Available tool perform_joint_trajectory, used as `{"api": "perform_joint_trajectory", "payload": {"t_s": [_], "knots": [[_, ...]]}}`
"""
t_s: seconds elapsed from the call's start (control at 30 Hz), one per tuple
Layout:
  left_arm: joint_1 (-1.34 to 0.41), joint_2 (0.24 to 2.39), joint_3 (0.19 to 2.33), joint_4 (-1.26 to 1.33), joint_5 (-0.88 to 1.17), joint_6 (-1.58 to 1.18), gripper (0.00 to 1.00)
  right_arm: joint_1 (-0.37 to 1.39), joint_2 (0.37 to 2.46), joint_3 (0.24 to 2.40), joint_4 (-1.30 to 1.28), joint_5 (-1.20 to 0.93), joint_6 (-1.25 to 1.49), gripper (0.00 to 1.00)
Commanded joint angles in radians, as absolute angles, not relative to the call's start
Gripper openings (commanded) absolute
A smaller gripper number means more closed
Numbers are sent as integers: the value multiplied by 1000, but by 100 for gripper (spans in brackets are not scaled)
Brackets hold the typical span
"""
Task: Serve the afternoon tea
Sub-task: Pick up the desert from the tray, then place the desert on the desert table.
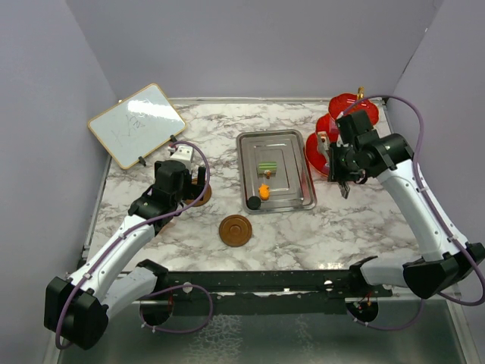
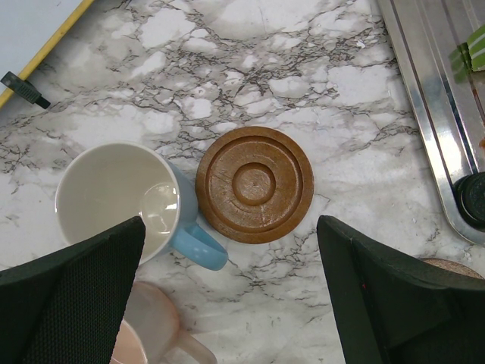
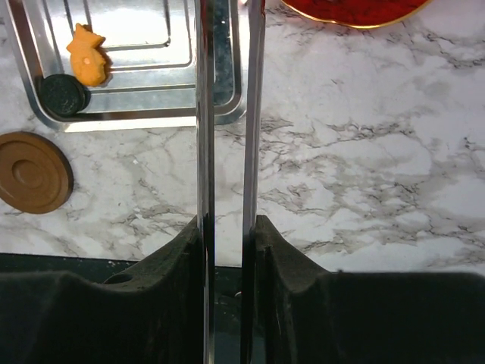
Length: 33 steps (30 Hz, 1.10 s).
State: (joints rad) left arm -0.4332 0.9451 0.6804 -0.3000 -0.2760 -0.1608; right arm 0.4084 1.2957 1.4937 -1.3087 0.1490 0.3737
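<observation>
My left gripper (image 2: 229,227) (image 1: 191,184) hangs open over a round brown saucer (image 2: 255,184). The blue cup (image 2: 121,201) stands empty just left of that saucer, and the pink cup (image 2: 148,334) is below it. My right gripper (image 3: 227,224) (image 1: 345,178) is shut on steel tongs (image 3: 227,114), whose two blades point forward with nothing between them. It sits beside the red tiered stand (image 1: 341,125) (image 3: 348,9). A second saucer (image 1: 236,230) (image 3: 30,171) lies in front of the tray. On the tray lie a green cake piece (image 1: 267,165), an orange one (image 1: 264,191) (image 3: 87,54) and a black one (image 1: 253,202) (image 3: 63,94).
The rectangular steel tray (image 1: 299,171) (image 2: 432,114) (image 3: 136,115) lies mid-table between both arms. A wood-framed whiteboard (image 1: 136,123) (image 2: 38,30) leans at the back left. Grey walls close in the table on three sides.
</observation>
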Motion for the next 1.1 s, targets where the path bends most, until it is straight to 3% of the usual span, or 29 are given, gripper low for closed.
{"api": "perform_joint_trajectory", "payload": {"t_s": [0.0,0.53,1.07], "knots": [[-429,942,695,-281,-252,-153,99,361,1290,1521,-1334,210,399,17],[-430,943,695,-281,-253,-152,99,188,1339,1513,-1248,57,286,17],[-428,950,696,-281,-252,-152,99,140,1406,1469,-1200,9,246,22]]}}
